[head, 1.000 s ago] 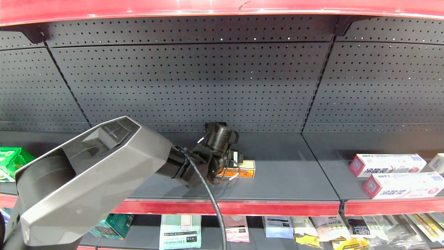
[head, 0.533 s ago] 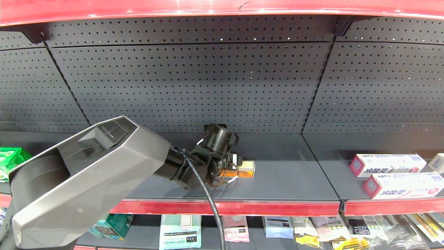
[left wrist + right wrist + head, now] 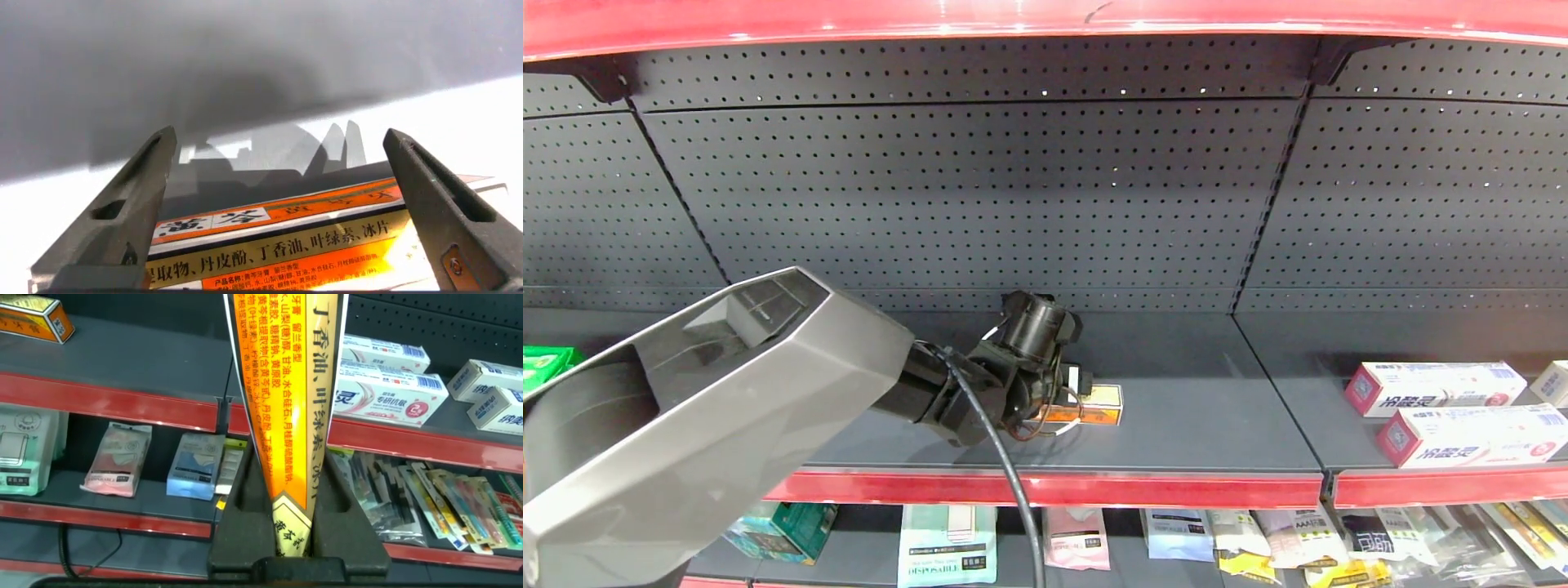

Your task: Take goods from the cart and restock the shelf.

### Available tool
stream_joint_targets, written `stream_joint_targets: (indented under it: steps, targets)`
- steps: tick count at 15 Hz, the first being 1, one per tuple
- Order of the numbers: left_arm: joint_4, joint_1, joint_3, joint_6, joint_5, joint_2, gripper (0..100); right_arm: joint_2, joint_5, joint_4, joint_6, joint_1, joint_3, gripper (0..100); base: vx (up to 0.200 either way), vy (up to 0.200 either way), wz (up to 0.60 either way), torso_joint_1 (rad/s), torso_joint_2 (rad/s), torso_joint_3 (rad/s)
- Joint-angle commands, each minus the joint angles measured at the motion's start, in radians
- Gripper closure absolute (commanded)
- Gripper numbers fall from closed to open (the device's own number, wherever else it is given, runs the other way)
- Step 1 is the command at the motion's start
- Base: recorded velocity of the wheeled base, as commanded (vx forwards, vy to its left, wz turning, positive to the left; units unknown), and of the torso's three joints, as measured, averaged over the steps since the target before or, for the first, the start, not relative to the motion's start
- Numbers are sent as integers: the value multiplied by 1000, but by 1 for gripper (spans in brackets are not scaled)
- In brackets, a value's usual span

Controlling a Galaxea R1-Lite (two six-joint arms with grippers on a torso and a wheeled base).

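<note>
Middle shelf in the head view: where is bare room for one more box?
Bare: the shelf between the orange box, which the left gripper straddles, and the white boxes. Crowded: the right end, with those boxes.

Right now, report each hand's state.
Left hand: open, shelved orange box lying between its fingers.
Right hand: closed, holding second orange box.

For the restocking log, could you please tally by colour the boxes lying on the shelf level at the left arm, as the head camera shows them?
Orange box: 1
White boxes: 3
Green box: 1
Total: 5
Not counted: the held orange box in the right end effector.
</note>
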Motion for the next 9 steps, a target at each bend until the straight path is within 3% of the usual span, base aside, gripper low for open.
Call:
stream_joint_targets:
  steps: [1, 9]
  targets:
    - [-1, -1, 20, 0, -3, -13, 0, 2, 0, -1, -1, 0, 0, 100, 0, 0, 0, 0, 0, 0]
    - [1, -6, 109, -3, -24, -51, 0, 3, 0, -1, -1, 0, 6, 100, 0, 0, 0, 0, 0, 0]
